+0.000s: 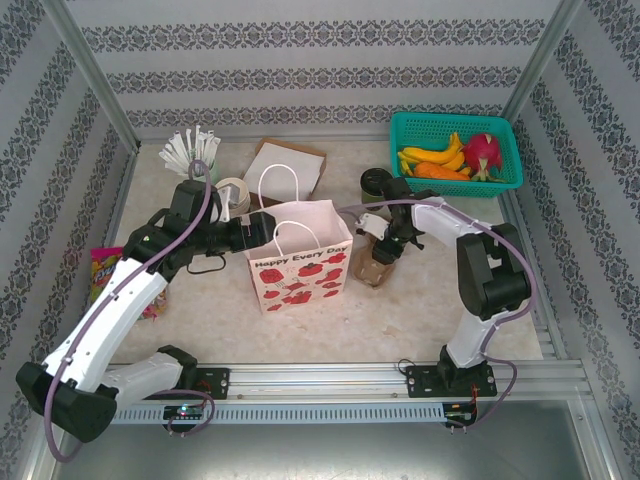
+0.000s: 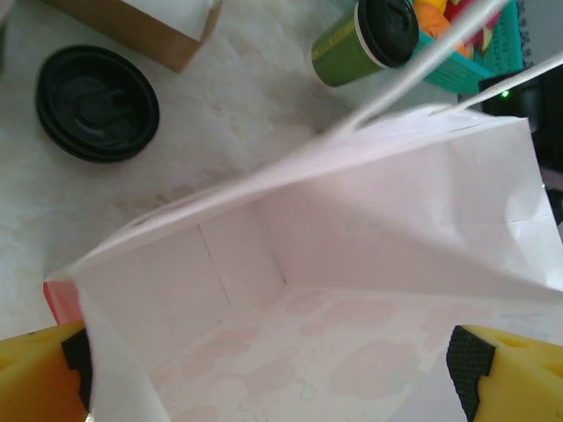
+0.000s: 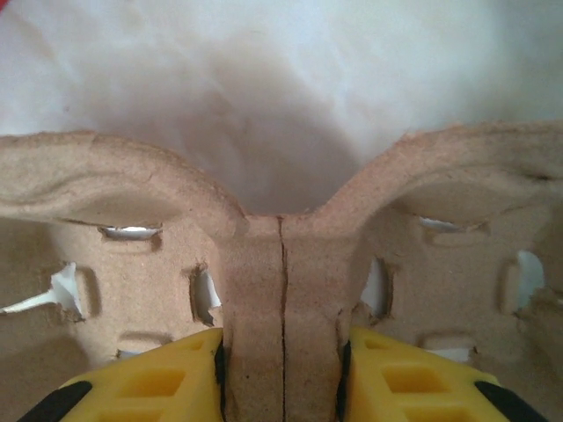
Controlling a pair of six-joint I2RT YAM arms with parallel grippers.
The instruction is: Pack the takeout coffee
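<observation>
Your left tool (image 2: pixel 273 374) gapes over the paper bag (image 2: pixel 413 202); your right tool (image 3: pixel 281 374) clamps the cup carrier (image 3: pixel 123 189) beside it.

**Hidden by the bag and arms, or cut off at the frame edges**

From above, the right arm covers much of the carrier (image 1: pixel 373 262), and the print on the packet (image 1: pixel 100 268) under the left arm is too small to read. In the left wrist view the top edge clips the cup (image 2: pixel 365 40) and the box (image 2: pixel 145 26). The bag's (image 2: pixel 369 211) handles cross the blurred basket (image 2: pixel 466 69), and the left gripper (image 2: pixel 271 365) is cut off at the bottom corners. In the right wrist view the carrier runs off both sides, so I can't count its holes.
</observation>
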